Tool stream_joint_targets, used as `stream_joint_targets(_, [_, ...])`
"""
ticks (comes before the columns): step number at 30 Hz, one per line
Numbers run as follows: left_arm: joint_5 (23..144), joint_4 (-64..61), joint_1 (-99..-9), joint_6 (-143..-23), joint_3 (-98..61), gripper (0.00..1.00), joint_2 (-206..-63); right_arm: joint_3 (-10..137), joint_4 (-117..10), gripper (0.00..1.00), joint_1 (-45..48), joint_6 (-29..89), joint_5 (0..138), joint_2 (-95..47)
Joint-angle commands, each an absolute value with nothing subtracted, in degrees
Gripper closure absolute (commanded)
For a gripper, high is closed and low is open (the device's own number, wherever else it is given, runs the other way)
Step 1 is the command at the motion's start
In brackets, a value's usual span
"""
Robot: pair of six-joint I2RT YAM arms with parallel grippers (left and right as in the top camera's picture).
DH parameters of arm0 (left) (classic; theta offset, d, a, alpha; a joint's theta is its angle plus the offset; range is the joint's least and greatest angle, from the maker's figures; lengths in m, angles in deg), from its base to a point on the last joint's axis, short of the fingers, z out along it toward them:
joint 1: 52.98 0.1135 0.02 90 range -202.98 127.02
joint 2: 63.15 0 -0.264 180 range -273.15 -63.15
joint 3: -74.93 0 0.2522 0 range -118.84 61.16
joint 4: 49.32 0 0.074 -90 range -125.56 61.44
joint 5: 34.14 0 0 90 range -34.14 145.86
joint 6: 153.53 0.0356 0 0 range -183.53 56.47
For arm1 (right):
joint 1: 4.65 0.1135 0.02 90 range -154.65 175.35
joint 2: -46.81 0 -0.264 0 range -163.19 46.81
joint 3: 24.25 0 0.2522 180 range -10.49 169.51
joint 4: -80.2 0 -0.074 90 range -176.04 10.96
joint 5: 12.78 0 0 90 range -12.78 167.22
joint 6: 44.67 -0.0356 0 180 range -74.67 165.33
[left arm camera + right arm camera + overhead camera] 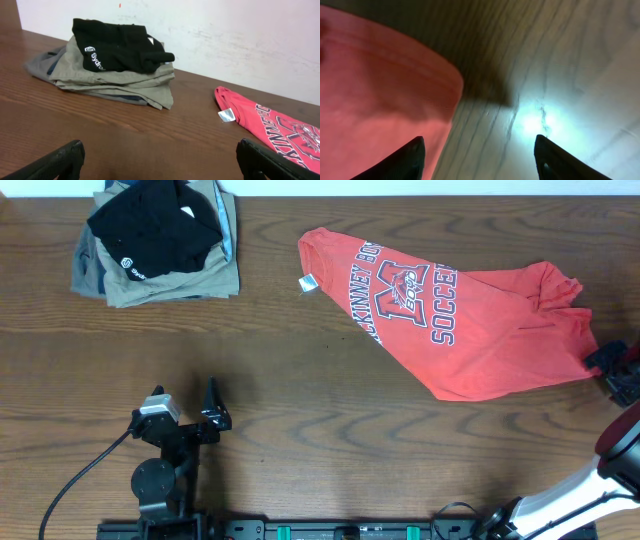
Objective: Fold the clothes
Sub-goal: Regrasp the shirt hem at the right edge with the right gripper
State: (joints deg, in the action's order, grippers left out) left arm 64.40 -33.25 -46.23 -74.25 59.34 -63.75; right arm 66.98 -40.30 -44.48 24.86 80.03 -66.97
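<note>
The clothes, a red-orange T-shirt [480, 310] with white and dark-blue lettering, lies crumpled on the right half of the wooden table. Its white neck tag [308, 283] points left. My right gripper [612, 365] sits low at the shirt's right bottom corner. In the right wrist view it is open [480, 145], with the shirt's hem [375, 85] reaching in beside the left finger and bare wood across most of the gap. Well left of the shirt, my left gripper [183, 395] stands open near the front edge. Nothing lies between its fingers [160, 150], and the shirt's collar [280, 125] lies ahead to its right.
At the back left is a pile of folded garments, a black one with a small white logo [155, 230] on top of a khaki-grey one [165, 280]. From the left wrist this pile [125, 80] lies ahead by the white wall. A cable [80, 475] trails from the left arm.
</note>
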Motion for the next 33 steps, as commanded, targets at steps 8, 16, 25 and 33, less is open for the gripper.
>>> stream_joint_targets(8, [64.2, -32.4, -46.1, -74.5, 60.9, 0.02, -63.4, 67.0, -44.2, 0.28, -44.7, 27.6, 75.7, -69.8])
stream_joint_targets(16, [64.2, -32.4, -46.1, -74.5, 60.9, 0.02, -63.4, 67.0, -45.0, 0.41, -44.7, 27.6, 75.7, -69.9])
stream_joint_targets(25, [64.2, -32.4, -46.1, -74.5, 60.9, 0.02, -63.4, 67.0, -44.5, 0.94, -44.7, 27.8, 75.7, -71.2])
stream_joint_targets(33, [64.2, -32.4, -46.1, -74.6, 60.9, 0.02, -63.4, 67.0, -43.8, 0.98, -44.7, 27.4, 75.2, -71.2])
